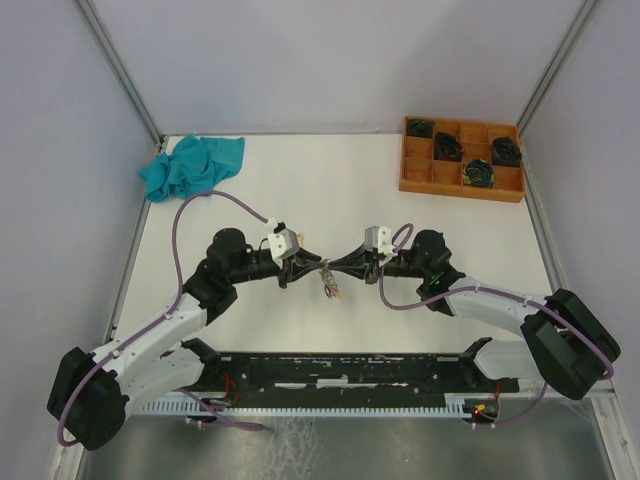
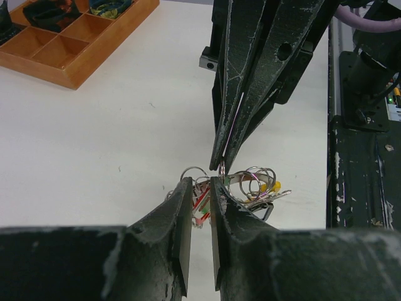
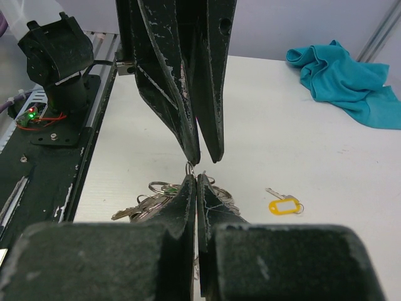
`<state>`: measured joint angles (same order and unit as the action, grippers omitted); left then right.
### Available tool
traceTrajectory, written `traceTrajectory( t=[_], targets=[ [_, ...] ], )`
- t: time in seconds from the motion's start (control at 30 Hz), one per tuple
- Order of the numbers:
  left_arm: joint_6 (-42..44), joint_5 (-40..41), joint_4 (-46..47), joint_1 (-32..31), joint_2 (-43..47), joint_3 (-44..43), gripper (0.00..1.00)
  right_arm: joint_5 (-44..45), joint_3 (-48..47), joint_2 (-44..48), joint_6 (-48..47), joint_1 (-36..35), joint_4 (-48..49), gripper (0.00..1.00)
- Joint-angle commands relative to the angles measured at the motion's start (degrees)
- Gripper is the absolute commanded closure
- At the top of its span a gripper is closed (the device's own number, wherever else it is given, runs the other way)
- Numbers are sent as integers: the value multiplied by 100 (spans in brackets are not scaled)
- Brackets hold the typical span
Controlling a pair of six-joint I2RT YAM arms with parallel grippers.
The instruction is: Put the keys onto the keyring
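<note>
- the keyring (image 2: pixel 254 179) hangs in a tangle of rings and keys at the grippers' tips, lower centre of the left wrist view; a red tag (image 2: pixel 200 204) shows in it; which keys are truly threaded I cannot tell
- one key with a yellow tag (image 3: pixel 284 205) lies alone, right of centre in the right wrist view, well apart from the tangle; so the task looks unfinished
- right gripper (image 3: pixel 196 182) is clenched, a small loop (image 3: pixel 190 167) just at its tips; left gripper (image 2: pixel 200 188) meets it tip to tip, jaws narrowly parted; whether both nip the wire I cannot tell
- teal cloth (image 3: pixel 344 75) lies at upper left in the top view, far from the work
</note>
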<state>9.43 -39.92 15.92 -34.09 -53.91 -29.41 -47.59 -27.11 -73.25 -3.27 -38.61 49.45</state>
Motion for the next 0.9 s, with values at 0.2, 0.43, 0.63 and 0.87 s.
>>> traceTrajectory(
  t=[0.2, 0.43, 0.63, 0.87],
  targets=[
    [-58, 267, -54, 16, 267, -218, 76, 13, -140, 37, 46, -2, 376, 99],
    [-110, -4, 0, 14, 189, -222, 76, -20, -153, 39, 54, -2, 373, 99],
    [-179, -320, 43, 18, 31, -279, 80, -9, -154, 50, 55, 2, 372, 99],
    [-227, -482, 29, 16, -25, -292, 80, 18, -154, 65, 54, -4, 374, 99]
  ],
)
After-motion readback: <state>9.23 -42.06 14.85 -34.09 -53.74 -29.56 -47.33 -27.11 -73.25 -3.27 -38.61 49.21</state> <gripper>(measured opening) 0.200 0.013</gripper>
